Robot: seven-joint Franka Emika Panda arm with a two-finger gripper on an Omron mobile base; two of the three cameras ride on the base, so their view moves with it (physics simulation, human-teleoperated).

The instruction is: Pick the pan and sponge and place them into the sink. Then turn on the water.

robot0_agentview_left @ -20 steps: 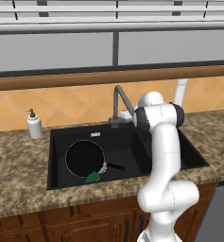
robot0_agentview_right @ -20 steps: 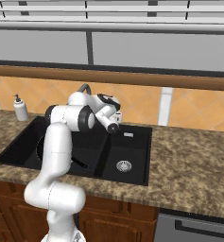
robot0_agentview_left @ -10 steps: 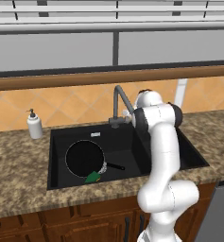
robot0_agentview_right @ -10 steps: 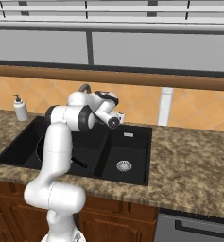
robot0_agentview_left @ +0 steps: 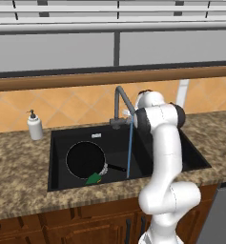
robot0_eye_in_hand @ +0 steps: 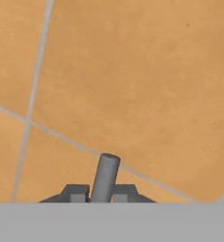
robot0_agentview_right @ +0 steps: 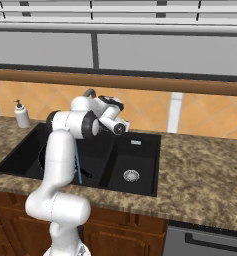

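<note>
Both the pan [robot0_agentview_left: 86, 159] and the sponge [robot0_agentview_left: 93, 179] already lie in the large basin of the sink [robot0_agentview_left: 57, 178], the sponge at the pan's 5 o'clock and touching its rim, and the water [robot0_agentview_left: 129, 152] falls as a thin blue stream from the faucet [robot0_agentview_left: 120, 95] into that basin. Seen from the hand, the tool [robot0_eye_in_hand: 102, 195] has a finger on either side of the grey faucet lever [robot0_eye_in_hand: 105, 177], close around it (whether it truly pinches the lever I cannot tell). With the stream running, I judge the job done, so the sound move is to stop pushing, part the fingers and draw straight back from the tiled wall [robot0_eye_in_hand: 132, 80] without nudging the lever.
</note>
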